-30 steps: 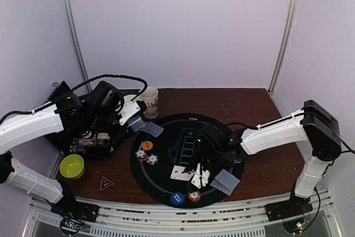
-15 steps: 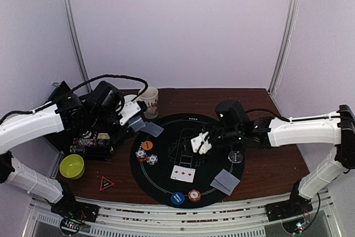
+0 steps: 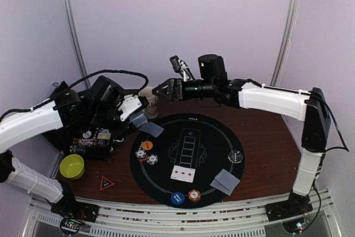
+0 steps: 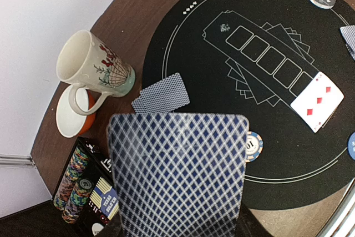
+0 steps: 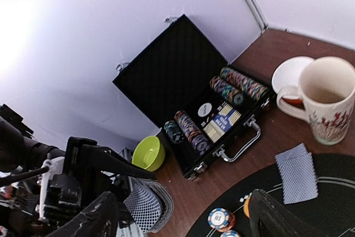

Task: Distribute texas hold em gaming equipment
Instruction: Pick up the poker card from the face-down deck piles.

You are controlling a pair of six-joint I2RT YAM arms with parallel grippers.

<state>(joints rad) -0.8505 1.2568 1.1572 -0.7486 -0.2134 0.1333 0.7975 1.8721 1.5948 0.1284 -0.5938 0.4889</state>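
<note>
While the left fingers (image 3: pixel 133 112) are clamped on a blue-backed card (image 4: pixel 177 173) and hold it in the air between the chip case and the mat, the right fingers (image 5: pixel 97 217) stand wide apart with nothing between them. They are raised high over the back of the worktop (image 3: pixel 260 137), near the mug (image 3: pixel 150 101). I cannot tell whether the left fingers grip one card or a thin stack.

A round black mat (image 3: pixel 213 137) lies at the middle of the worktop. On its near part a face-up card (image 3: pixel 183 174) with red diamonds lies flat. Two overlapping face-down cards (image 3: pixel 151 129) lie at the mat's far-left edge, just beside the gripped card. Another face-down pair (image 3: pixel 226 180) sits at the near-right edge. Two striped chip stacks (image 3: pixel 147 157) stand side by side on the mat's left part, with an orange disc (image 3: pixel 147 145) just behind them. At the near edge a blue disc (image 3: pixel 177 198) lies beside another chip stack (image 3: pixel 194 195). A clear disc (image 3: pixel 237 156) rests on the right part.

Left of the mat, the black chip case (image 5: pixel 183 76) stands open with rows of chips inside, and a green bowl (image 3: pixel 72 166) sits near it. The mug stands next to a small bowl, orange outside and white inside (image 4: pixel 69 112).
</note>
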